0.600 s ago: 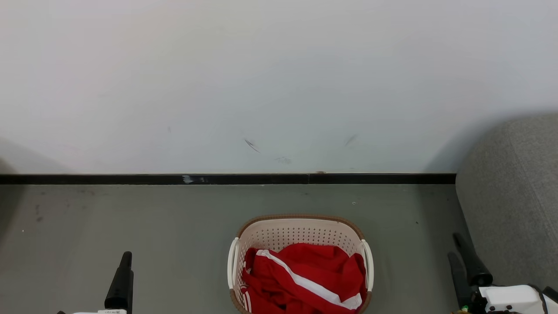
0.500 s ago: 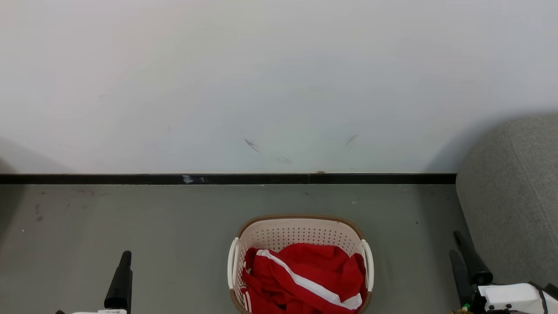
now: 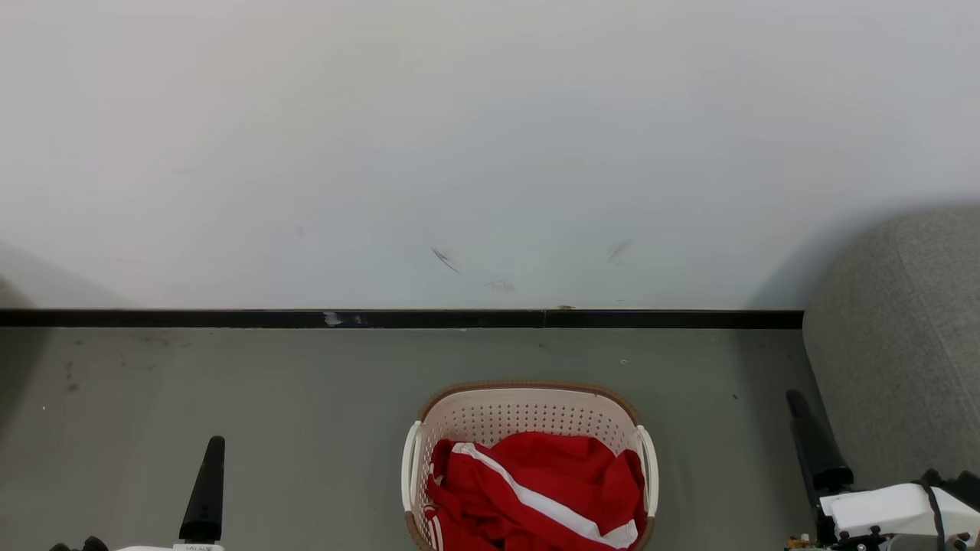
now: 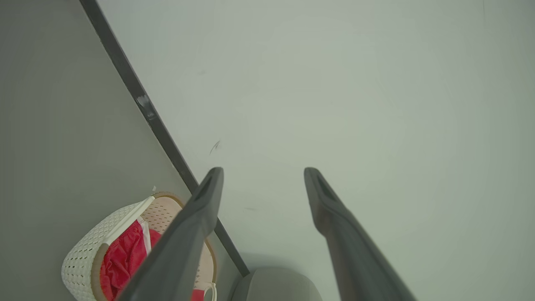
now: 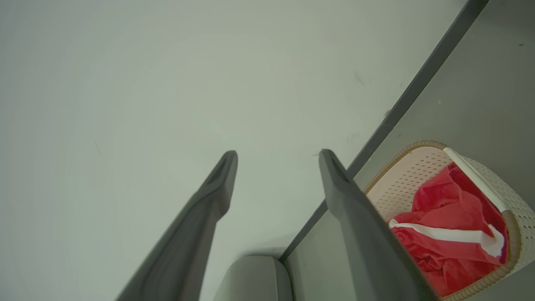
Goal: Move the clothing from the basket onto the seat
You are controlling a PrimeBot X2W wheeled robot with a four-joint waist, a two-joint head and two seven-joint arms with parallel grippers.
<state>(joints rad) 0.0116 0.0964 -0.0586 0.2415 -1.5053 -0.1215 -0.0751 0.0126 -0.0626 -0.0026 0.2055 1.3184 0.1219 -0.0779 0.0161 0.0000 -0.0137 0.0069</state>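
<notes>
The basket [image 3: 528, 389], cream with a brown rim and white handles, stands on the floor at the bottom middle of the head view. Inside it the clothing [image 3: 536, 490] lies crumpled, bright red with white stripes. The grey seat [image 3: 896, 344] rises at the right edge. A dark finger of my left gripper [image 3: 205, 490] stands well left of the basket. One finger of my right gripper [image 3: 815, 448] stands right of it, beside the seat. In the wrist views my left gripper [image 4: 263, 171] and my right gripper [image 5: 278, 154] are open and empty. Each points at the wall, with the basket [image 4: 83, 263] [image 5: 418, 167] low to one side.
A pale wall [image 3: 490, 153] with a black skirting strip [image 3: 383, 317] runs just behind the basket. Grey floor [image 3: 230, 383] spreads to the left of the basket and between it and the seat.
The head view has shifted slightly downward, so the camera moved. My right gripper has turned and lifted a little; one finger shows where two did. The clothing lies as before.
</notes>
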